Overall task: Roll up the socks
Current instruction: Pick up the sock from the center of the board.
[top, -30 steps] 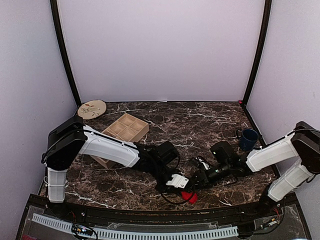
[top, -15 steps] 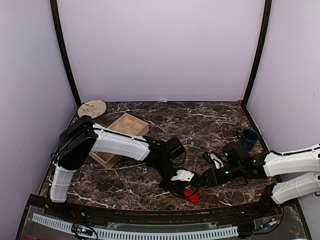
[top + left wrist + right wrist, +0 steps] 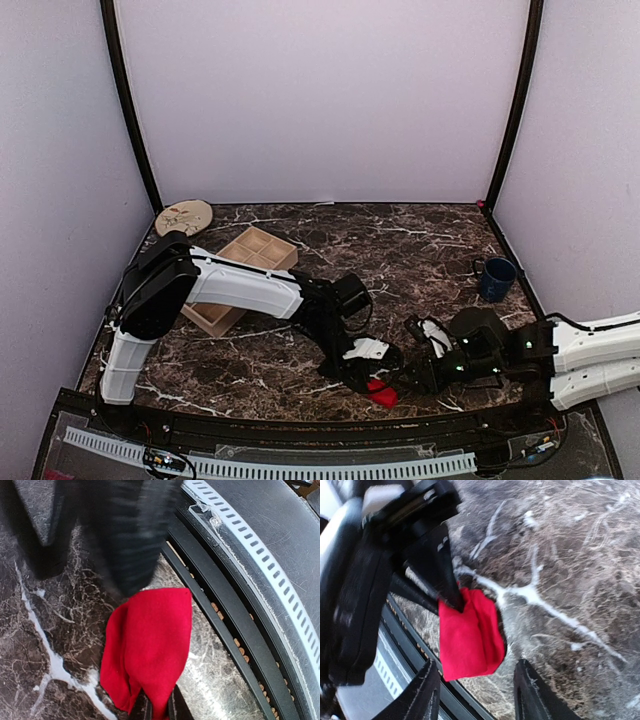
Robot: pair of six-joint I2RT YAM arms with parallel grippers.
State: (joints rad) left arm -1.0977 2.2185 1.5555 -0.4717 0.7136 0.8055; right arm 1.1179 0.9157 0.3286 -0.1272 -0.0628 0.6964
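Sock [image 3: 150,645], bright red fabric, bunched at near edge of dark marbled tabletop [image 3: 400,250], one end pinched in left gripper [image 3: 159,711]; right gripper [image 3: 476,667], spread wide, has swung higher to face it, so rolling looks imminent; tan sock unseen.

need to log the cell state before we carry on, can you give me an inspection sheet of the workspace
surface: dark marbled table with white veins
job's things: red sock bunched at the table's near edge; tan sock not seen in any view
clutter: wooden tray, round patterned plate, blue mug
grippers: left gripper shut on the red sock; right gripper open, facing the sock
cables: black cable looping off the left wrist
surroundings: pale walls; white slotted strip below the table's front edge
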